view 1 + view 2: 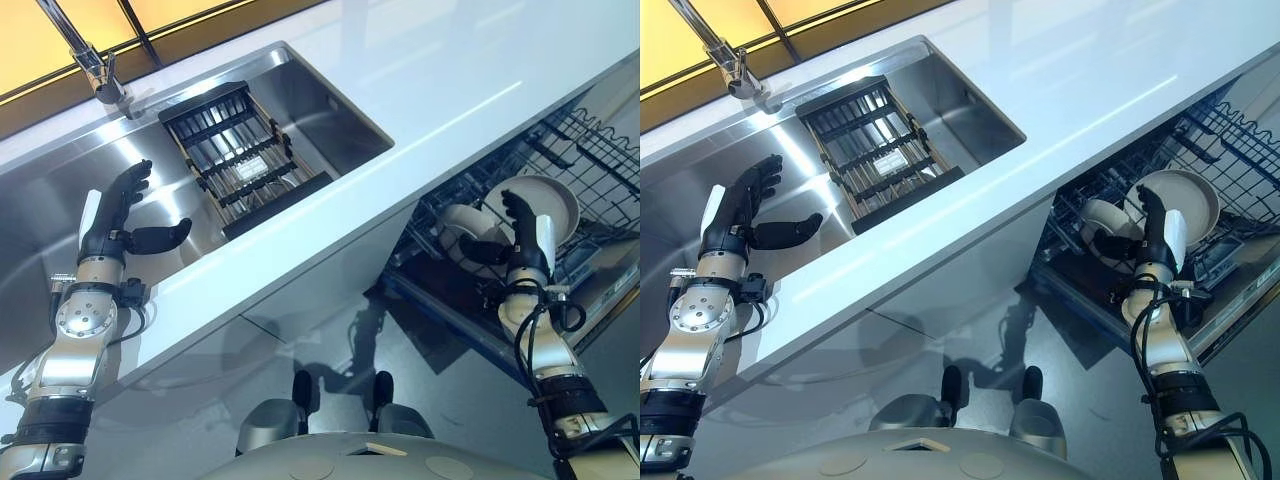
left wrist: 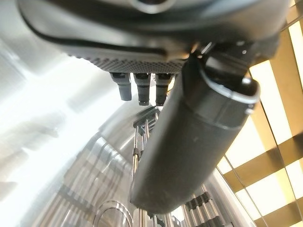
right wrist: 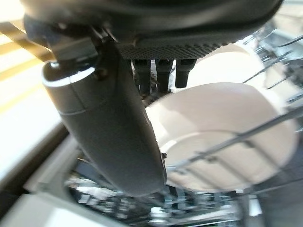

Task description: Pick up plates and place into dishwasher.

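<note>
We saw two pale plates point(image 1: 548, 200) standing in the dishwasher rack point(image 1: 600, 160) at three o'clock, our right hand point(image 1: 520, 245) just before them, fingers straight. At nine o'clock, our left hand point(image 1: 115, 225) hovered spread over the sink point(image 1: 330, 110), which held a dark drying rack point(image 1: 240, 155).

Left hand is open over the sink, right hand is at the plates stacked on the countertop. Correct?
Not quite. The left hand is open over the sink, but the plates the right hand reaches stand in the dishwasher rack, below the countertop edge, not on it. The left eye view shows this.
</note>
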You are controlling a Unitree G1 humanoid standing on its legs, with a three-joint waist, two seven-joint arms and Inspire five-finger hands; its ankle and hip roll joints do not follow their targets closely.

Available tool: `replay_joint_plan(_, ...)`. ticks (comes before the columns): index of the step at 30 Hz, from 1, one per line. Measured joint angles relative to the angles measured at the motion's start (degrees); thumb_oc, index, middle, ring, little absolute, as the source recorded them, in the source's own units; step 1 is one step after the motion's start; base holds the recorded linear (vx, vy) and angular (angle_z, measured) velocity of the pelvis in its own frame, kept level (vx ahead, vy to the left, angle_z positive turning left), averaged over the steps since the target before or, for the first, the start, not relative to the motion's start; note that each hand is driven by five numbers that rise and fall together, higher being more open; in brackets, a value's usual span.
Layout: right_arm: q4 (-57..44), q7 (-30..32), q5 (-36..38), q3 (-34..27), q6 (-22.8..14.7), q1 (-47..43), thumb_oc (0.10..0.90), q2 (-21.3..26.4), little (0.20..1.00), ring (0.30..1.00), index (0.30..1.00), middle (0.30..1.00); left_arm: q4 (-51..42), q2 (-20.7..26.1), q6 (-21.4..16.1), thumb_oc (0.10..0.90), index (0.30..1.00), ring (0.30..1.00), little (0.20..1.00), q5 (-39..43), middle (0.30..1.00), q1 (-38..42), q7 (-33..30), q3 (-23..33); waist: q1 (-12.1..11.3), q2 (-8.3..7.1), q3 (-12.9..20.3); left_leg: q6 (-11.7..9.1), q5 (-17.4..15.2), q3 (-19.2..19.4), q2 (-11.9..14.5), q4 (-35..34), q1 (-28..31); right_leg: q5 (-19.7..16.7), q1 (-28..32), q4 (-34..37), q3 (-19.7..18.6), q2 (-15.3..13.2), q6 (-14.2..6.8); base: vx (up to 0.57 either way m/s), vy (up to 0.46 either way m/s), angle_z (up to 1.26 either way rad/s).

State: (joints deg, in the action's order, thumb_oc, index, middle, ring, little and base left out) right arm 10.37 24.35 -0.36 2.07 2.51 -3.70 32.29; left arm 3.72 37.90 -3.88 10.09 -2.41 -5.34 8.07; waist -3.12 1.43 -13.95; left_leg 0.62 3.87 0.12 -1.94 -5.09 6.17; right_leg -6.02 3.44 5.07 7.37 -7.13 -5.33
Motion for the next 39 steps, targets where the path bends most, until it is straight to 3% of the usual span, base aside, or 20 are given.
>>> replay_joint_plan(7, -7.5, -1.5, 4.2, -6.6, -3.0, 4.2, 0.8, -1.0, 0.9, 0.9, 0.9, 0.9, -1.1, -0.2, 0.0, 0.8, 0.9, 0.9, 0.9, 0.0, 0.9, -1.8, 0.2, 1.0, 1.1, -0.16, -0.1, 0.0, -0.3, 1.3, 0.0, 0.0, 0.5, 0.0, 0.0, 0.0, -0.9, 0.1, 0.0, -0.03, -0.011, -0.08)
replay_joint_plan(15, -8.4, -2.5, 15.2, -11.1, -4.7, 7.6, 0.8, -2.5, 0.9, 0.9, 0.9, 0.9, -1.3, -1.2, 0.0, 0.8, 0.9, 0.9, 0.9, 0.0, 0.9, -4.1, 0.7, 3.6, 2.4, -0.3, -0.2, 0.0, -0.7, 2.6, 0.2, 0.0, 1.2, 0.0, 0.0, 0.0, -2.3, 0.3, -0.1, -0.03, -0.01, -0.1)
replay_joint_plan(21, -8.4, 1.1, 19.9, -13.6, -8.4, 7.8, 0.8, -4.8, 0.9, 0.9, 0.9, 0.9, -1.3, -1.2, 0.0, 0.8, 0.9, 0.9, 0.9, 0.0, 0.9, -4.2, 0.7, 3.7, 3.4, -0.38, -0.1, 0.0, -0.7, 2.9, 0.3, 0.0, 1.4, 0.1, 0.0, 0.0, -2.5, 0.4, -0.2, -0.01, -0.009, -0.01)
replay_joint_plan(22, -8.4, 1.6, 21.7, -14.4, -8.9, 7.8, 0.652, -5.4, 0.752, 0.773, 0.773, 0.773, -1.2, -1.2, 0.0, 0.8, 0.9, 0.9, 0.9, 0.0, 0.9, -4.2, 0.7, 3.8, 3.4, -0.45, -0.1, 0.0, -0.7, 3.0, 0.3, 0.0, 1.4, 0.1, 0.0, 0.0, -2.5, 0.4, -0.1, -0.01, -0.03, -0.03)
replay_joint_plan(23, -8.3, 1.7, 23.5, -15.3, -9.3, 7.8, 0.1, -6.3, 0.2, 0.3, 0.3, 0.3, -1.2, -1.1, -0.1, 0.8, 0.9, 0.9, 0.9, 0.1, 0.9, -4.2, 0.8, 3.9, 3.4, -0.54, 0.0, -0.1, -0.7, 3.1, 0.4, 0.0, 1.4, 0.0, 0.0, 0.0, -2.5, 0.5, 0.0, -0.01, -0.025, -0.05)
replay_joint_plan(27, -5.9, 2.6, 28.6, -15.9, -10.2, 7.9, 0.1, -8.8, 0.2, 0.3, 0.3, 0.3, -1.1, -1.1, -0.1, 0.8, 0.9, 0.9, 0.9, 0.1, 0.9, -4.2, 0.8, 4.8, 3.4, -1.16, 0.4, -0.5, -0.8, 3.4, 1.0, 0.0, 1.6, -0.2, 0.0, 0.0, -2.7, 1.1, 0.2, -0.01, -0.027, -0.05)
replay_joint_plan(30, -1.6, 4.5, 29.0, -15.8, -10.2, 7.6, 0.1, -8.8, 0.2, 0.3, 0.3, 0.3, -0.8, -1.1, -0.1, 0.8, 0.9, 0.9, 0.9, 0.8, 0.9, -4.2, 0.8, 4.8, 3.3, -1.18, 0.4, -0.5, -0.8, 3.5, 1.0, 0.0, 1.7, -0.2, 0.1, 0.0, -2.7, 1.2, 0.2, -0.03, -0.035, -0.01)
replay_joint_plan(39, 12.5, 5.2, 40.4, -15.5, -9.3, 6.9, 0.1, -9.2, 0.2, 0.3, 0.3, 0.3, 0.0, -1.1, -0.1, 0.8, 0.9, 0.9, 0.9, 1.1, 0.9, -4.1, 0.7, 3.8, 3.1, -1.31, 0.9, -0.6, -0.8, 3.2, 1.0, 0.0, 2.5, -0.2, 1.0, 0.0, -2.2, 1.1, 0.2, 0.01, -0.019, 0.01)
